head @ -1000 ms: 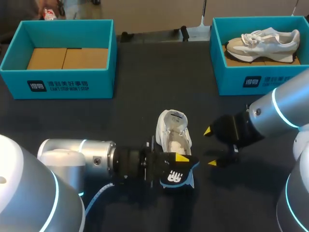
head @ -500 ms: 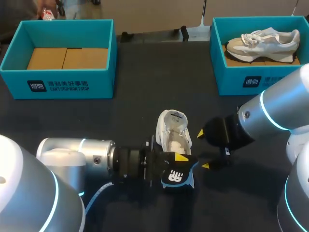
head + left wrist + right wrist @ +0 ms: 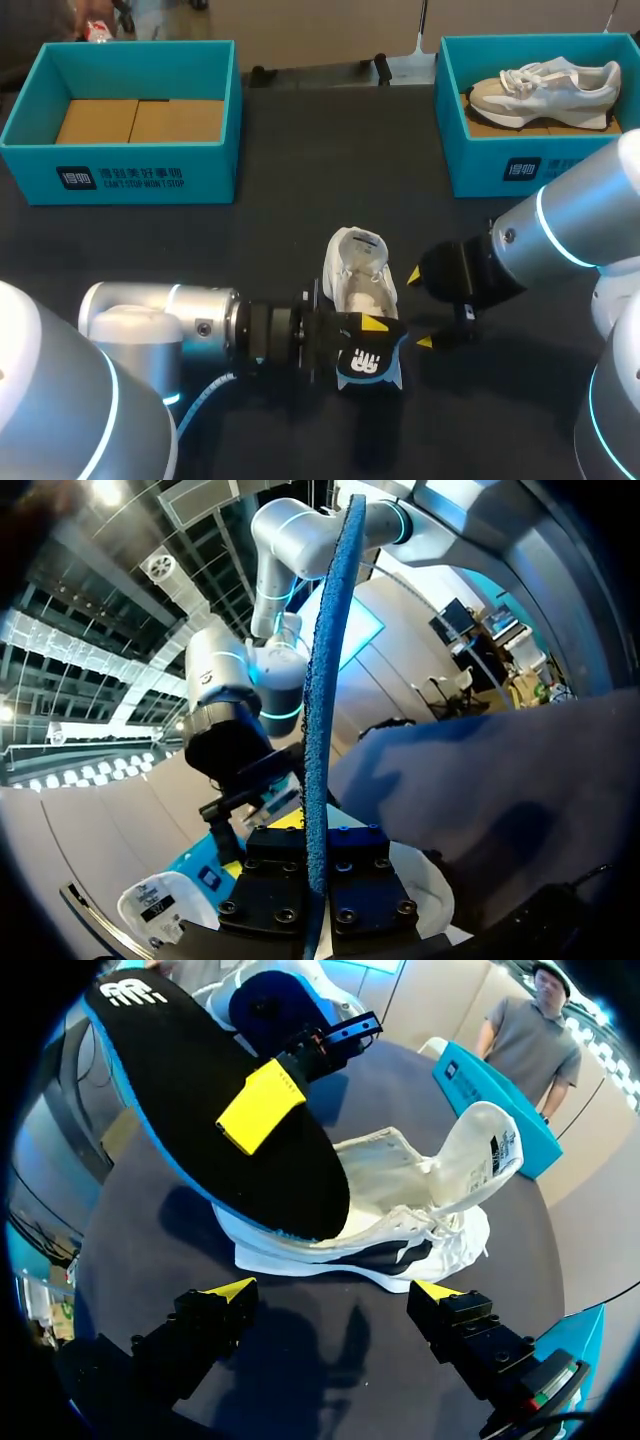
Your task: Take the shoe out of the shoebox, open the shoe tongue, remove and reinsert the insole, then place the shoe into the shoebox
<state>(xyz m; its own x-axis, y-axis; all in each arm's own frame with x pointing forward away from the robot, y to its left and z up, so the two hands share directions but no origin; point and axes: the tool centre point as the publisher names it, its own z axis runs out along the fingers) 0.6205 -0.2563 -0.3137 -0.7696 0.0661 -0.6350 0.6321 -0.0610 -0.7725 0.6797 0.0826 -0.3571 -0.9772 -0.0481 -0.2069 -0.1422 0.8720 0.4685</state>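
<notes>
Pinching the black blue-edged insole over the unbraced white shoe, left gripper may shove it askew; right gripper gapes wide

**A robot lab bench, laid out for a shoe trial**

I read this place as a robotics lab: a test bench, not a shop or a home. My two arms say it first. The left arm comes in at the lower left of the frame and the right arm at the right edge, both smooth grey-white casings with glowing cyan rings at the joints. They work over a plain dark table. The props are set out like a trial: a teal shoebox at the upper left holding only brown cardboard, a matching shoebox at the upper right with a pale sneaker inside, and a single white shoe in the centre.
</notes>
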